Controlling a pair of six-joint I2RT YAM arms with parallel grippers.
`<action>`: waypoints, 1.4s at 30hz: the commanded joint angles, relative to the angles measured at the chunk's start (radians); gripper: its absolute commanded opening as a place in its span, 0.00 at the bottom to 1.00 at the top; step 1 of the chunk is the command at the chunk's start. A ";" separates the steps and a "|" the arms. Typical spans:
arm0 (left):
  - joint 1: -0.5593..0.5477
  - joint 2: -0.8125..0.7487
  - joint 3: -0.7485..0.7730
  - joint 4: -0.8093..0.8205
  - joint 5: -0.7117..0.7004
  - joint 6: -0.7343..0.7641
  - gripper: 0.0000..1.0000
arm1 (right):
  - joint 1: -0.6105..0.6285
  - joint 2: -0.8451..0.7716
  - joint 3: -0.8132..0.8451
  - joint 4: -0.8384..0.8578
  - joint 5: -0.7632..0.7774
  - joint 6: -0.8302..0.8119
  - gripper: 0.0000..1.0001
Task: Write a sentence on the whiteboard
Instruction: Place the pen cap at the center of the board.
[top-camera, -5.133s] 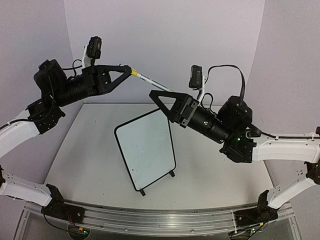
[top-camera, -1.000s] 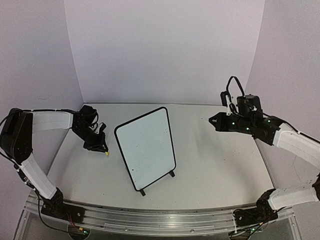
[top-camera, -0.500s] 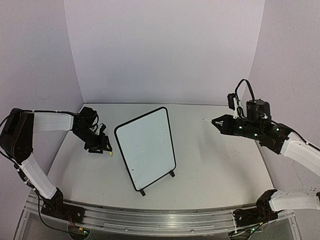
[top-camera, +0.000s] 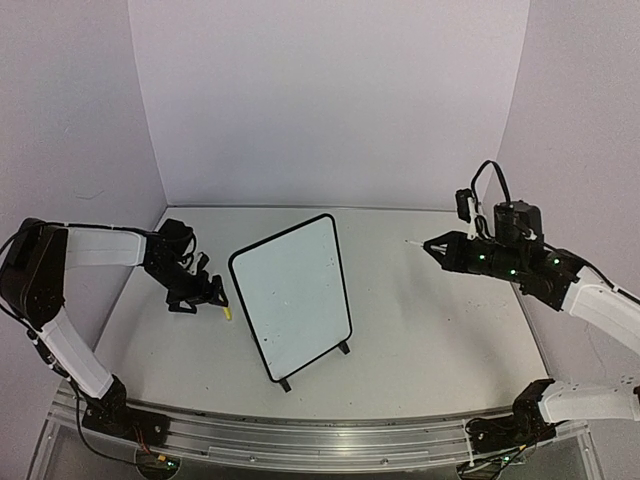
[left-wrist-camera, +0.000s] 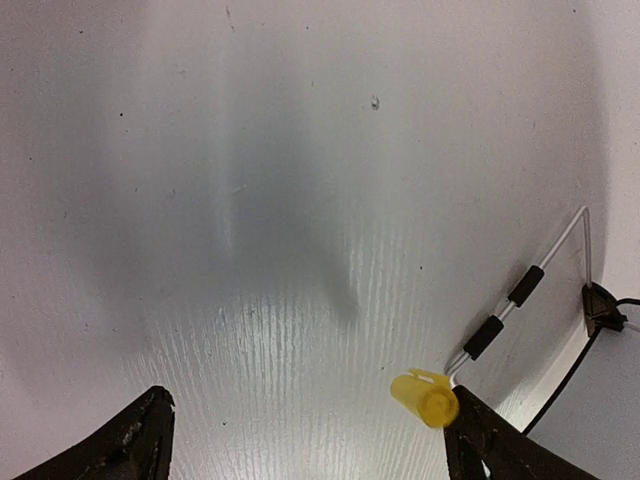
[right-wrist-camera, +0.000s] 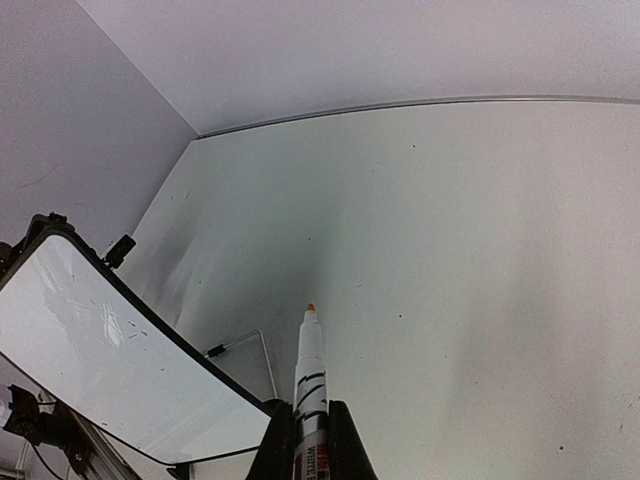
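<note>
At frame left my left pincer (top-camera: 203, 297) is spread wide beside a small yellow plastic cap (top-camera: 227, 313), the upright black-framed white whiteboard (top-camera: 290, 295) stands at centre, and at right my right pincer (top-camera: 432, 245) pinches a slim white marker pen (right-wrist-camera: 309, 385).

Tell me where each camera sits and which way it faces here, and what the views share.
Top external: above and behind the arms, looking down on the table; both arms, left gripper, right gripper and whiteboard show.
Left wrist: on the left arm, facing down at the table; its open gripper's fingertips flank a yellow cap.
Right wrist: on the right arm, looking across the table toward the walls; its gripper grips a marker.
Shared: the whiteboard appears in all three.
</note>
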 joint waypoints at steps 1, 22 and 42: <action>-0.001 -0.060 -0.013 0.016 -0.031 -0.008 0.98 | 0.002 -0.024 -0.013 0.013 -0.005 0.016 0.00; 0.000 -0.345 0.038 -0.024 -0.032 0.042 0.82 | 0.001 -0.132 0.000 0.025 -0.236 0.026 0.00; -0.033 -0.577 0.217 -0.043 0.523 0.298 0.93 | 0.275 -0.117 0.020 0.216 -0.399 -0.013 0.00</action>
